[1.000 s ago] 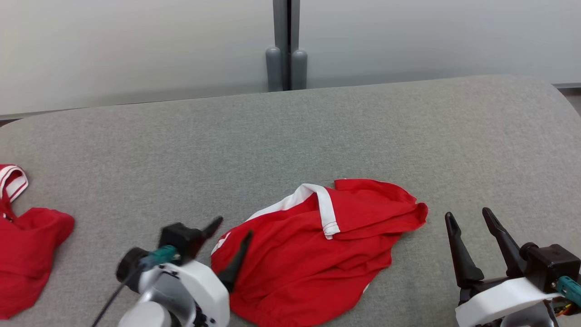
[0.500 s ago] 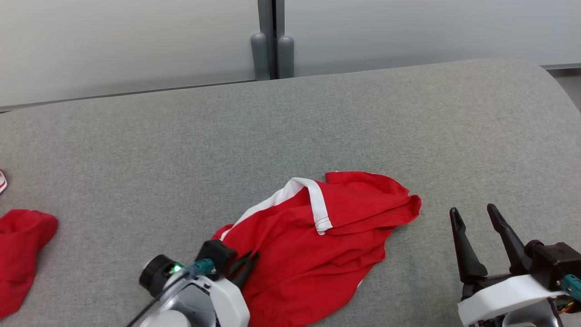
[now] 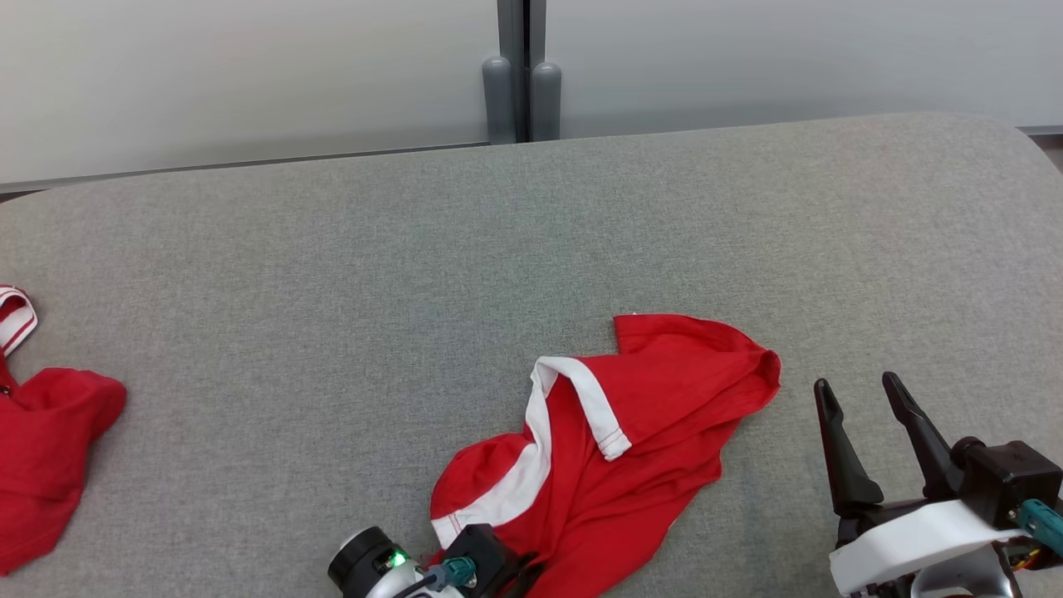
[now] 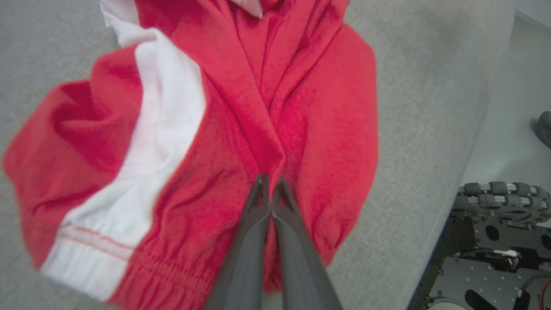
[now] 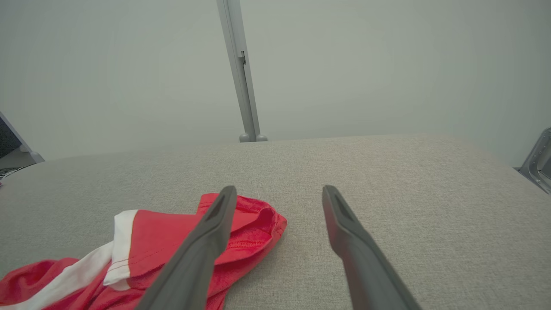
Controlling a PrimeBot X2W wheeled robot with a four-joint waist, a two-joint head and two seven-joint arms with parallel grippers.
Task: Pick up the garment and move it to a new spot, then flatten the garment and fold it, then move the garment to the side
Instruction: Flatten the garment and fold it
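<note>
The red shorts [image 3: 606, 507], crumpled and with a white side stripe [image 3: 538, 432] curling across them, lie on the near middle of the grey fabric-covered tabletop [image 3: 332, 274]. The left end effector [image 4: 270, 181] is closed tight, its fingertips pinching a raised fold of the red cloth above the gathered waistband, while the right end effector [image 3: 855, 386] stands wide open and empty to the right of the shorts, not touching them. Another red garment [image 3: 50, 448] lies at the tabletop's far left.
</note>
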